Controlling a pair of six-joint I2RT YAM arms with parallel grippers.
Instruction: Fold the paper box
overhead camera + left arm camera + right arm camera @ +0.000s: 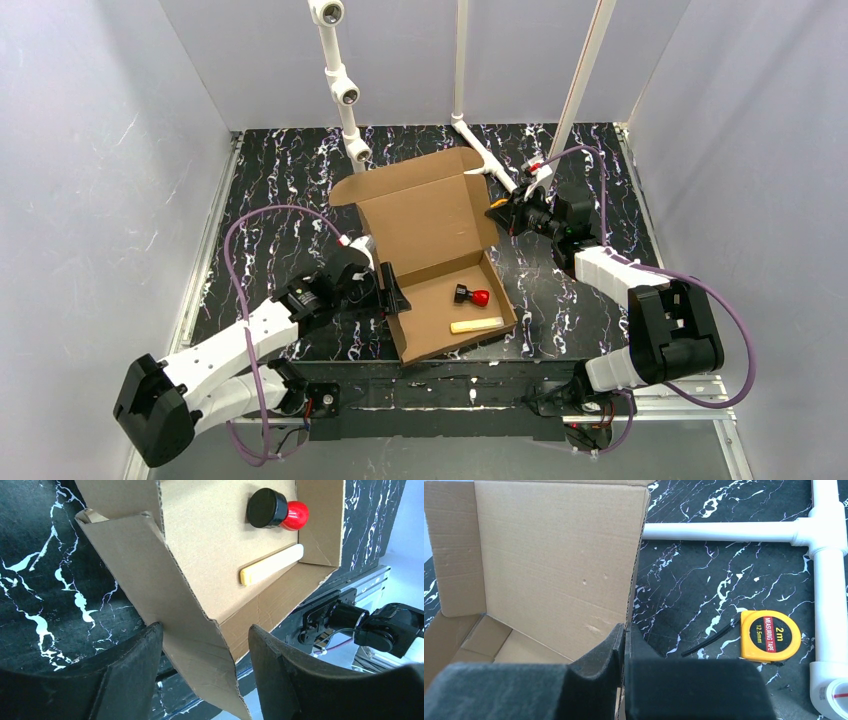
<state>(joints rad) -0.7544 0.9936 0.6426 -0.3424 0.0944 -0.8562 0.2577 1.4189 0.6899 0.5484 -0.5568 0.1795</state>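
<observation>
The paper box (430, 215) is plain brown cardboard, lying open mid-table with its lid raised toward the back. A red and black knob (470, 296) and a pale yellow stick (477, 324) lie inside its tray. My left gripper (392, 290) is at the tray's left wall. In the left wrist view its jaws (205, 650) stand open on either side of a loose side flap (150, 575), which is not clamped. My right gripper (497, 215) is at the lid's right edge. In the right wrist view it (625, 632) is shut on that thin cardboard edge (554, 565).
A white pipe frame (480, 150) stands on the black marbled table (280, 190) behind the box. A yellow tape measure (770, 635) lies to the right of the lid, beside a pipe tee (819, 535). Grey walls enclose the table on three sides.
</observation>
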